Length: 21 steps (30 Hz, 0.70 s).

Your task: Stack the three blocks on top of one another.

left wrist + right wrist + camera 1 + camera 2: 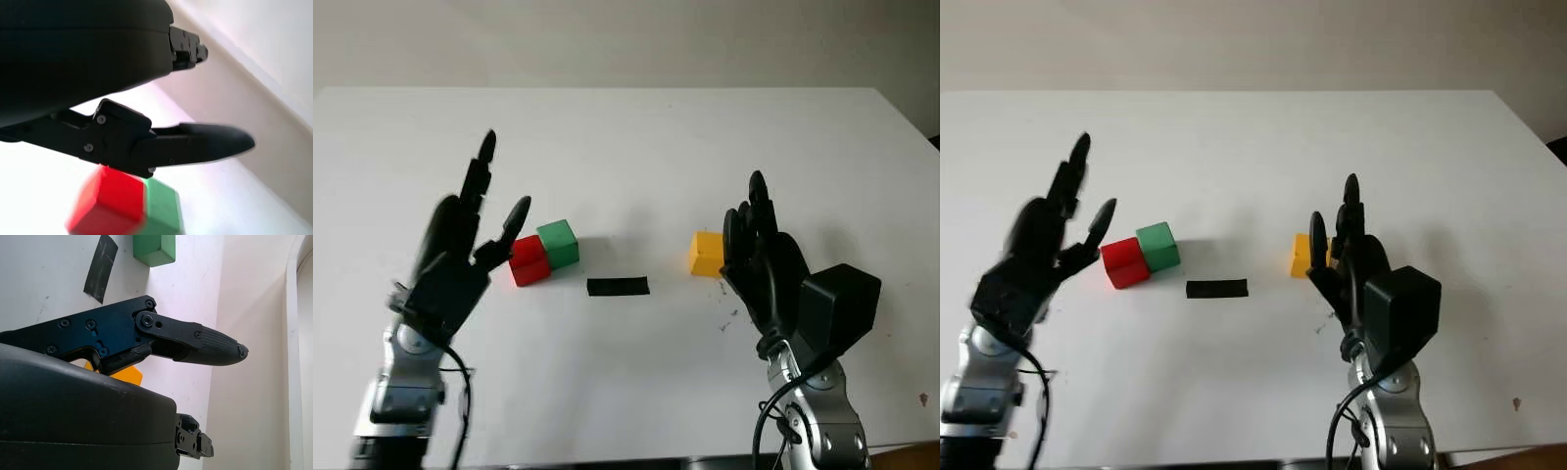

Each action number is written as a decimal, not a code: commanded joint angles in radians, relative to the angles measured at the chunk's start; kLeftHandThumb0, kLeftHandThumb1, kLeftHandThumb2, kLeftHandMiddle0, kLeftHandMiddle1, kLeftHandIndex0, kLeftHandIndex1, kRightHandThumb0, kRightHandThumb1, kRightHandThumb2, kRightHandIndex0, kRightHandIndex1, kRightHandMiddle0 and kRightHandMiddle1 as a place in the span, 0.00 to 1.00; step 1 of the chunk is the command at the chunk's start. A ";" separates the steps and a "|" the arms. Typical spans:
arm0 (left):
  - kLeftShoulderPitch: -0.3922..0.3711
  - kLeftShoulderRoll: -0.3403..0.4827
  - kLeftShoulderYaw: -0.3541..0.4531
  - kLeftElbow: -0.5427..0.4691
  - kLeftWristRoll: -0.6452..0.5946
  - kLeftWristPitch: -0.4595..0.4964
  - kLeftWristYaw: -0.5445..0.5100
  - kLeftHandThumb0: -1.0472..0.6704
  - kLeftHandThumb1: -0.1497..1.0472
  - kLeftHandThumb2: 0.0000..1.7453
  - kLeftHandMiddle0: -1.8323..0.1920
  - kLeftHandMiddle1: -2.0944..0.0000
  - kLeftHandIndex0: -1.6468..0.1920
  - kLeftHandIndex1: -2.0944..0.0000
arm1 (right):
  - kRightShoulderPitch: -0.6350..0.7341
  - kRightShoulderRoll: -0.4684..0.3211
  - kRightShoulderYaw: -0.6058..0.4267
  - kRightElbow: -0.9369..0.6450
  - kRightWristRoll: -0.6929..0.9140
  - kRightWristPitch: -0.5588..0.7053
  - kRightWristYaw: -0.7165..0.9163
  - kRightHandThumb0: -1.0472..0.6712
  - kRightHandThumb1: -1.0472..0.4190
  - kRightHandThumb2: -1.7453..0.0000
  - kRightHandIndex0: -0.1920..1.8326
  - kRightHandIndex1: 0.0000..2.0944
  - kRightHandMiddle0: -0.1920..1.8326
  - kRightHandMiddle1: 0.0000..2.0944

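While none of the three blocks is stacked, the red block [529, 261] and green block [558, 242] sit touching each other left of frame centre on the white counter [636, 147], green just up-right of red. Yellow block [706, 254] sits alone right of centre, well apart from that pair. Black tape strip [618, 286] lies flat between them, slightly lower in frame. Left hand [460, 255] is raised at lower left, open, holding nothing, its nearest fingertip just beside the red block, contact unclear. Right hand [766, 259] is at lower right, open, holding nothing, just right of the yellow block, fingers overlapping its right edge. Pale wall behind the counter.
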<state>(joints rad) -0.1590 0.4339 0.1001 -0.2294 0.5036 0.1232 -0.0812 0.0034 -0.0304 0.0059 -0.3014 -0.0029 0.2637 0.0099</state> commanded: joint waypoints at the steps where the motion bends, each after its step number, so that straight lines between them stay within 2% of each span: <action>1: 0.006 0.043 -0.019 -0.066 0.070 0.053 -0.035 0.08 1.00 0.12 0.89 0.97 0.82 0.95 | -0.005 0.000 0.002 -0.029 -0.002 0.001 -0.003 0.21 0.00 0.62 0.00 0.01 0.01 0.02; 5: 0.006 0.101 -0.049 -0.112 0.187 0.117 -0.097 0.09 1.00 0.07 0.83 0.96 0.75 0.95 | -0.014 0.003 0.003 -0.019 0.002 -0.004 -0.002 0.20 0.00 0.63 0.00 0.01 0.00 0.02; 10: 0.008 0.153 -0.091 -0.119 0.289 0.171 -0.189 0.06 1.00 0.07 0.86 0.98 0.73 0.95 | -0.023 0.003 0.006 -0.014 0.003 -0.002 -0.001 0.20 0.00 0.63 0.00 0.01 0.00 0.02; 21: 0.011 0.138 -0.180 -0.086 0.405 0.210 -0.216 0.09 0.95 0.03 0.89 0.98 0.74 0.97 | -0.019 0.000 0.006 -0.023 0.006 0.007 0.004 0.19 0.00 0.63 0.00 0.00 0.00 0.01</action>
<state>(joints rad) -0.1429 0.5798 -0.0709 -0.3183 0.8999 0.3298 -0.2935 -0.0054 -0.0303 0.0140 -0.3114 0.0012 0.2659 0.0148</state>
